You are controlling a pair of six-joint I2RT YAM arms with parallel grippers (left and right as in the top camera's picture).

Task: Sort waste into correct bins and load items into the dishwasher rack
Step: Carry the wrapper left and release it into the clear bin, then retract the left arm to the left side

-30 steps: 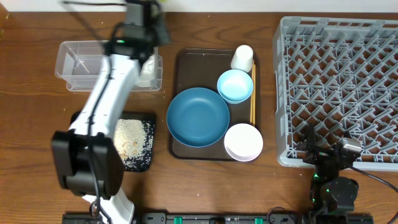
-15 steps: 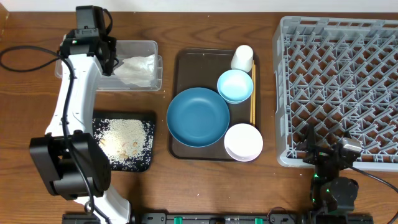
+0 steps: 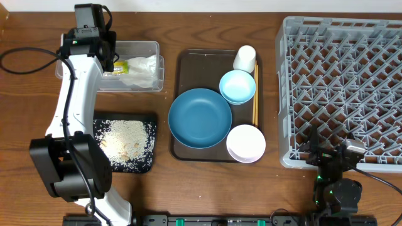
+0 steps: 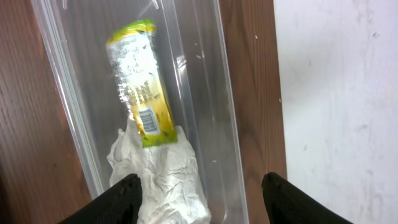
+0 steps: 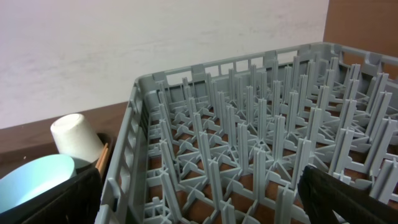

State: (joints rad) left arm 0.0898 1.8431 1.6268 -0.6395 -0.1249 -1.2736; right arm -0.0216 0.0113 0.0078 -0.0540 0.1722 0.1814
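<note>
My left gripper (image 3: 103,56) hangs open over the clear plastic bin (image 3: 141,44) at the back left, with nothing between its fingers. In the left wrist view a yellow-green wrapper (image 4: 140,84) lies on the bin floor (image 4: 205,74), its lower end resting on crumpled white paper (image 4: 165,180). The overhead view shows the wrapper (image 3: 122,65) beside the paper (image 3: 143,68). My right gripper (image 3: 330,154) sits open and empty at the front edge of the grey dishwasher rack (image 3: 342,88). The right wrist view looks across the rack's pegs (image 5: 249,143).
A dark tray (image 3: 182,150) holds a large blue bowl (image 3: 200,117), a small light-blue bowl (image 3: 237,86), a white bowl (image 3: 245,143), a white cup (image 3: 245,59) and chopsticks (image 3: 255,100). A black bin (image 3: 125,141) with pale food scraps sits at front left.
The left arm swung left along the clear bin. The yellow-green wrapper now lies loose in the bin, where it was not seen before. The right arm has not moved.
</note>
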